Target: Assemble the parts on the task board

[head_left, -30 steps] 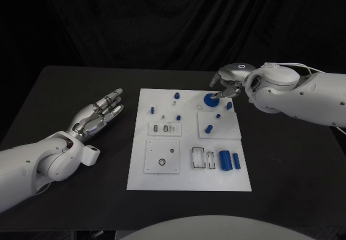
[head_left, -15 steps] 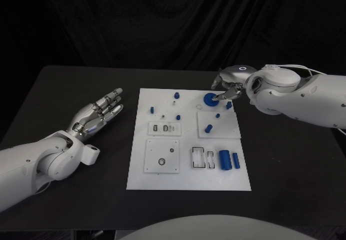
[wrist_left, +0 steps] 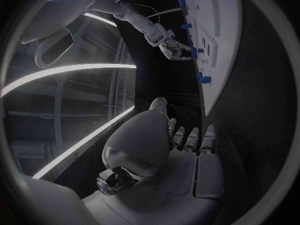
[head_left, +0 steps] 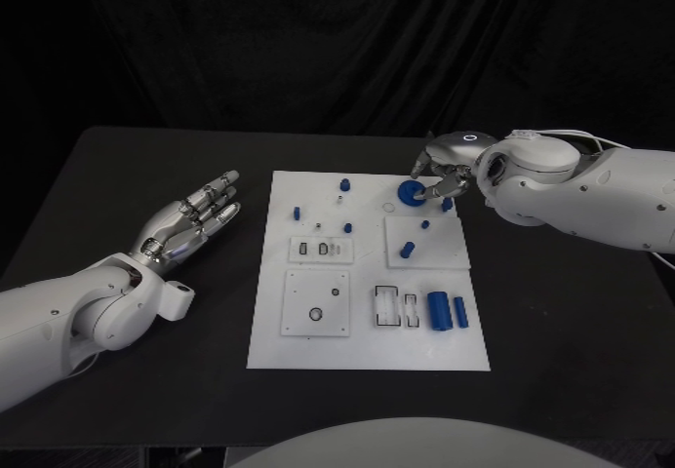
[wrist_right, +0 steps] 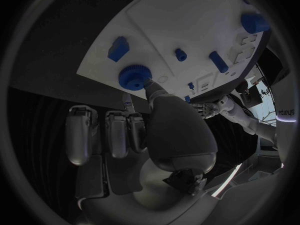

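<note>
Head view looks down on a black worktop (head_left: 127, 185) with the white task board (head_left: 369, 341) lying in its middle. The right hand (head_left: 443, 168) is over the board's far right corner, and its fingertips meet a round blue knob with a ribbed rim (head_left: 411, 193). The right wrist view puts one fingertip (wrist_right: 152, 88) against the knob's (wrist_right: 134, 77) side while the other fingers (wrist_right: 81, 135) hang curled and clear of it. Whether the knob is truly pinched or only touched I cannot tell, since the opposing side is hidden. The contact at the rim suggests the hand is there to turn or seat the knob on the board.

The left hand (head_left: 190, 222) lies beside the board's left edge, well apart from the parts, fingers straight and spread, holding nothing. It seems parked there so it keeps out of the right arm's way.

Other blue parts sit across the board: small pegs (head_left: 343, 183) along the far edge, a pin (head_left: 408, 251) on the raised square plate on the right, and two cylinders (head_left: 439, 312) near the front right corner beside open slots (head_left: 385, 305). Those pieces look unassembled, so much of the job probably remains.
</note>
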You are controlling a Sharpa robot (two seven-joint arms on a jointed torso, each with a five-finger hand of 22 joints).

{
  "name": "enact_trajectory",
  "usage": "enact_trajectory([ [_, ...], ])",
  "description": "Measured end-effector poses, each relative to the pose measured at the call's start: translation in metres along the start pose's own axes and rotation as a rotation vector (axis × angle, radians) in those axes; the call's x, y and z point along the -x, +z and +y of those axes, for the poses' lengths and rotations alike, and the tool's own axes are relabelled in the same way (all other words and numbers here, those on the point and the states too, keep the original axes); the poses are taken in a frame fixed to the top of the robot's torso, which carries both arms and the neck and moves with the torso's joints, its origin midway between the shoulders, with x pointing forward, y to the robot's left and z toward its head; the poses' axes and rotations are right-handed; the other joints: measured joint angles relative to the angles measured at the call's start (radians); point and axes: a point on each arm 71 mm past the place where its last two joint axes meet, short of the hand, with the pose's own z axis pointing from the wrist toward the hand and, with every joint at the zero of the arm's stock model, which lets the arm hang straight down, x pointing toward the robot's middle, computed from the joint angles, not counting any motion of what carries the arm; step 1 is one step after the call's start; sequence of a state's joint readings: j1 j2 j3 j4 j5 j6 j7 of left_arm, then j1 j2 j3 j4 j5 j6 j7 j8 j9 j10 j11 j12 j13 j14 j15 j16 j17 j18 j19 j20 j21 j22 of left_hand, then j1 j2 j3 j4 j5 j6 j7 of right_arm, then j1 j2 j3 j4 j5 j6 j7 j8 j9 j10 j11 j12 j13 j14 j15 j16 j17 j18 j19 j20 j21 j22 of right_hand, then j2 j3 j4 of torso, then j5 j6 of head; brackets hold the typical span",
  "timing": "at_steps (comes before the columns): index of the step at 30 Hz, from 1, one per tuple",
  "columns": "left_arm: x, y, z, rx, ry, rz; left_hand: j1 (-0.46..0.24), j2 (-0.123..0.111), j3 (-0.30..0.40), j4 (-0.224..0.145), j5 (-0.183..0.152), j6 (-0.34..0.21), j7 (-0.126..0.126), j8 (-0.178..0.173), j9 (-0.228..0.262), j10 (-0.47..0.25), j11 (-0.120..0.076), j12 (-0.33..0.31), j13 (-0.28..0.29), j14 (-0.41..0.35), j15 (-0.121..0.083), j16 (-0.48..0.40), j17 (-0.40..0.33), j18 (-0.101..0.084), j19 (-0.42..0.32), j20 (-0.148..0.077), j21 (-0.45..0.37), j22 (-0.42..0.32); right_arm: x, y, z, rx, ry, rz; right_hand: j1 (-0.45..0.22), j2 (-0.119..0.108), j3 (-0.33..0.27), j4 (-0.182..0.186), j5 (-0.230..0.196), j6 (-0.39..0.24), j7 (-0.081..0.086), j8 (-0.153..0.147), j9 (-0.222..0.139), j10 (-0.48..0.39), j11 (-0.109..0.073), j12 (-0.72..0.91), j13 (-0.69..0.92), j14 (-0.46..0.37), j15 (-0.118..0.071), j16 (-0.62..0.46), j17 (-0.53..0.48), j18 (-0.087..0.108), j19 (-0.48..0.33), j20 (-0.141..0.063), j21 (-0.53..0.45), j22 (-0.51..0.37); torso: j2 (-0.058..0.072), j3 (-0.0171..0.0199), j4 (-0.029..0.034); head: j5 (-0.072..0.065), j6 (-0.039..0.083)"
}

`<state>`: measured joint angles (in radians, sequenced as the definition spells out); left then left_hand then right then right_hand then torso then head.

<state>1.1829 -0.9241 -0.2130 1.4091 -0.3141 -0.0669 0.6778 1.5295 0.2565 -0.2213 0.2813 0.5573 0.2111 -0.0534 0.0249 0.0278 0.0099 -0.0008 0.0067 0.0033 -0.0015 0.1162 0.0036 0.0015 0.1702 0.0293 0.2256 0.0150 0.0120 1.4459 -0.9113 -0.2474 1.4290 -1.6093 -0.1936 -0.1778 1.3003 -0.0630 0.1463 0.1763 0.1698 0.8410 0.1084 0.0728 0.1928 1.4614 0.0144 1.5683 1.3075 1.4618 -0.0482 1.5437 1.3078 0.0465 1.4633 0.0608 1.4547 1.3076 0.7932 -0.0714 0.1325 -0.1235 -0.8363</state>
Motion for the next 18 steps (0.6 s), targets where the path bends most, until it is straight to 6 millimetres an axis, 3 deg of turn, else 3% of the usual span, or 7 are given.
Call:
enact_trajectory([
  [12, -0.0003, 0.0004, 0.0002, 0.000, -0.003, 0.004, 0.001, 0.001, 0.005, 0.000, 0.000, 0.000, 0.000, 0.000, 0.000, -0.004, 0.004, 0.000, 0.000, 0.000, 0.000, 0.000, 0.000, 0.000, 0.000, 0.000, 0.004, 0.001, -0.0068, 0.0042, 0.0011, -0.001, -0.005, 0.012, 0.013, -0.003, 0.004, -0.015, 0.005, 0.008, -0.002, 0.000, 0.004, 0.000, 0.000, 0.000, 0.000, 0.000, 0.000, -0.014, 0.000, 0.000, 0.000, 0.000, -0.006, 0.000, 0.000, 0.0003, 0.0003, 0.000, -0.003],
  [18, -0.0002, 0.0003, 0.0003, 0.000, -0.004, 0.006, 0.001, 0.001, 0.005, 0.000, 0.000, 0.000, 0.000, 0.000, 0.000, -0.001, 0.007, 0.000, 0.000, 0.004, 0.004, 0.000, 0.000, 0.000, -0.004, 0.004, 0.004, 0.001, -0.0081, 0.0047, 0.0007, -0.003, -0.008, 0.015, 0.026, -0.005, 0.012, -0.031, 0.059, 0.027, -0.005, 0.006, 0.015, 0.000, 0.000, 0.000, 0.000, 0.000, 0.000, -0.019, 0.000, 0.000, 0.000, 0.000, -0.012, 0.000, 0.000, 0.0002, -0.0003, 0.001, -0.006],
])
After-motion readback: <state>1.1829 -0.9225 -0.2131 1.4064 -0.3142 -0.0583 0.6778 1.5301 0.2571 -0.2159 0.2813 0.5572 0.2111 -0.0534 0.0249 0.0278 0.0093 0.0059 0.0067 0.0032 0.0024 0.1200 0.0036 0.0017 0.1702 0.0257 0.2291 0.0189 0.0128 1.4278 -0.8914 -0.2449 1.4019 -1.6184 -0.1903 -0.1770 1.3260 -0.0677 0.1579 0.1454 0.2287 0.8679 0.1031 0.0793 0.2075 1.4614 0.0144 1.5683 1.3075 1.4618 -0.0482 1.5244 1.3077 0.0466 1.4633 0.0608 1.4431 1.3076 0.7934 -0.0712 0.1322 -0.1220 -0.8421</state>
